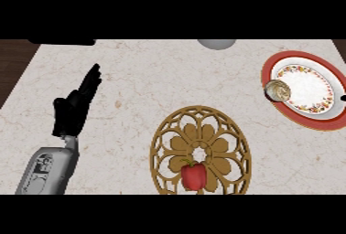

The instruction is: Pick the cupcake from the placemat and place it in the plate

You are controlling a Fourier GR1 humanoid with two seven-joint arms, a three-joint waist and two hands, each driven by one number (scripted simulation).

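One open left hand, fingers straight, above pale marble counter beside dark floor.

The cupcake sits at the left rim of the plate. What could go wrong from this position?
1. The cupcake rests on the plate's left edge, not its centre; it might tip or roll off onto the counter.
2. The red pepper lies on the gold placemat; it could be mistaken for the task's thing.
3. Only the left hand shows, open, far from the plate; the right hand is out of view.
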